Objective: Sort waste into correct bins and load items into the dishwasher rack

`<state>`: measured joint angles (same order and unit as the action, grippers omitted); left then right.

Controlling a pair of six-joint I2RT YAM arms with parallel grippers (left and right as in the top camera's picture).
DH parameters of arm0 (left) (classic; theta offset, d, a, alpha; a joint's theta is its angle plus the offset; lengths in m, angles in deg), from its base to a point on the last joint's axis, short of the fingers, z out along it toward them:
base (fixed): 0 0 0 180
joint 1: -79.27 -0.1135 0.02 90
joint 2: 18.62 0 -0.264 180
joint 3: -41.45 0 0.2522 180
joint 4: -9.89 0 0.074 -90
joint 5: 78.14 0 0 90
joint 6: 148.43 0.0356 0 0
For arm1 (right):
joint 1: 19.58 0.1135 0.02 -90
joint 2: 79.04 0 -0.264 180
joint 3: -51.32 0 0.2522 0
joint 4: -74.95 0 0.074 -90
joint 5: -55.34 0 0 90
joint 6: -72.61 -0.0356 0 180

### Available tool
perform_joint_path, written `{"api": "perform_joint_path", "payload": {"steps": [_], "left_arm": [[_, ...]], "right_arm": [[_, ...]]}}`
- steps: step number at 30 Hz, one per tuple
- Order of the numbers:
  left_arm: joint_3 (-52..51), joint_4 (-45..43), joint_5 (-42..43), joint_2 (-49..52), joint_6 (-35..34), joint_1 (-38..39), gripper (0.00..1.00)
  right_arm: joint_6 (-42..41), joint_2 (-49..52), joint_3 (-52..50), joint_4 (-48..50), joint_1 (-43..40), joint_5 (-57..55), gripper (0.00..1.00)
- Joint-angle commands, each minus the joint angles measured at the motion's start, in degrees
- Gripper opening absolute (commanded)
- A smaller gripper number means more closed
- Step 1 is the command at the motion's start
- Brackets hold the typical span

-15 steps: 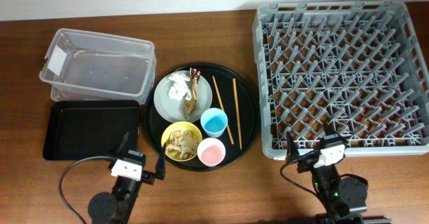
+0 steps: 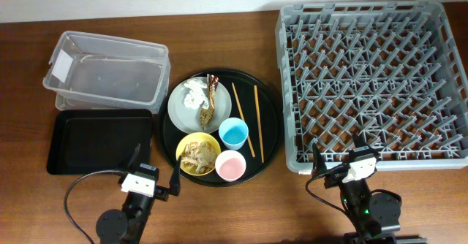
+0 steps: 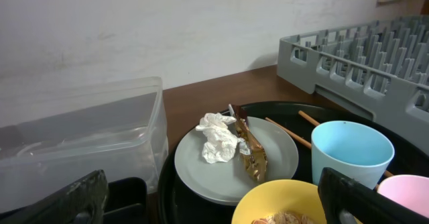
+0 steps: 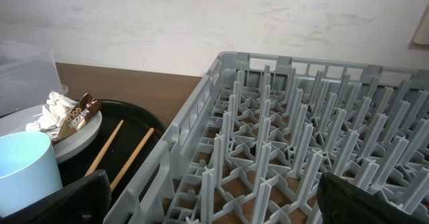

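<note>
Tissue (image 2: 194, 93) and wrapper (image 2: 208, 105) lie on the plate (image 2: 179, 114) inside the round black tray (image 2: 270, 123), unsorted; clear tub (image 2: 110, 79) left of the tray, rack (image 2: 369, 83) right. Left wrist: left claw (image 3: 211, 187) wide, empty, facing that plate, probably for the tissue. Right wrist: right claw (image 4: 214, 187) wide, empty, right of the tray, before the rack.

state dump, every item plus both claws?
Rack: empty.
Clear tub: empty.
Flat tray: empty.
Plate: holds tissue and wrapper.
Yellow bowl: holds food scraps.
Blue cup: upright, empty.
Pink cup: upright, empty.
Chopsticks: lying on round tray.
Left claw: open.
Right claw: open.
</note>
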<state>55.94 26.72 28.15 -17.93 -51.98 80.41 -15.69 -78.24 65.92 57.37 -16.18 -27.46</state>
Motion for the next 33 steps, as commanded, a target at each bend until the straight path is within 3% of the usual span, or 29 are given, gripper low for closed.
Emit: {"api": "perform_joint_path", "payload": {"steps": [1, 6, 7, 10, 13, 15, 17, 20, 23, 24, 25, 27, 28, 29, 31, 32, 33], "left_arm": [[-0.2, 0.17, 0.5, -0.22, 0.52, -0.15, 0.99], [0.0, 0.07, 7.08, -0.22, 0.17, -0.15, 0.99], [0.81, 0.07, 7.15, -0.22, -2.91, -0.15, 0.99], [11.52, 6.64, 6.84, 2.12, -7.13, -0.15, 0.99], [32.65, 26.56, 6.95, 19.28, -7.15, -0.15, 0.99], [54.05, 41.29, 9.57, 39.65, -7.08, -0.13, 0.99], [66.2, 45.9, 15.76, 49.03, -7.54, -0.15, 0.99], [69.07, 44.0, 19.23, 57.94, -11.39, 1.75, 0.99], [69.07, 46.21, 3.52, 72.59, -13.14, 16.87, 0.99], [69.07, 45.4, -2.12, 77.11, -13.16, 20.37, 0.96], [69.07, 44.94, -6.12, 83.62, -15.1, 23.56, 0.83], [69.07, 40.68, -6.08, 94.62, -17.77, 25.27, 0.82], [69.07, 37.79, -6.08, 99.14, -18.93, 25.49, 0.75], [69.07, 37.05, -6.58, 101.04, -19.08, 25.49, 0.63], [69.46, 35.69, -6.71, 102.36, -19.85, 25.42, 0.16], [70.66, 36.04, -6.4, 101.92, -20.96, 25.42, 0.01], [73.31, 37.9, -5.22, 100.41, -20.98, 25.29, 0.0]], "right_arm": [[-0.22, -0.44, -0.52, 0.17, -0.42, 0.37, 0.98], [-0.2, -0.44, -0.2, -0.02, -0.42, 5.11, 0.99], [-0.22, -0.44, 1.01, -0.48, -0.42, 6.86, 0.99], [-0.66, 1.44, 14.03, -10.97, -0.42, 9.07, 0.99], [-0.66, 17.07, 38.6, -32.13, -0.42, 9.11, 0.99], [-0.61, 32.33, 55.93, -45.03, -0.42, 9.11, 0.99], [-0.68, 41.31, 64.87, -53.33, -0.42, 10.71, 0.99], [-0.68, 49.0, 68.48, -59.67, -0.42, 17.53, 0.99], [-6.64, 55.87, 68.5, -59.01, -0.44, 17.66, 0.99], [-8.13, 57.35, 68.5, -59.01, -0.44, 17.68, 0.99], [-8.22, 58.47, 68.5, -59.08, -0.42, 17.9, 1.0], [-8.52, 58.71, 68.5, -59.06, -0.42, 17.9, 1.0], [-10.25, 58.71, 68.5, -59.36, -0.42, 17.9, 1.0], [-10.4, 58.71, 68.5, -59.52, -0.42, 17.92, 0.99], [-10.38, 58.71, 68.5, -59.82, -0.42, 17.9, 0.99], [-10.38, 58.71, 68.5, -59.8, -0.42, 17.9, 0.99], [-10.36, 58.71, 68.5, -59.74, -0.42, 17.9, 0.99]]}}
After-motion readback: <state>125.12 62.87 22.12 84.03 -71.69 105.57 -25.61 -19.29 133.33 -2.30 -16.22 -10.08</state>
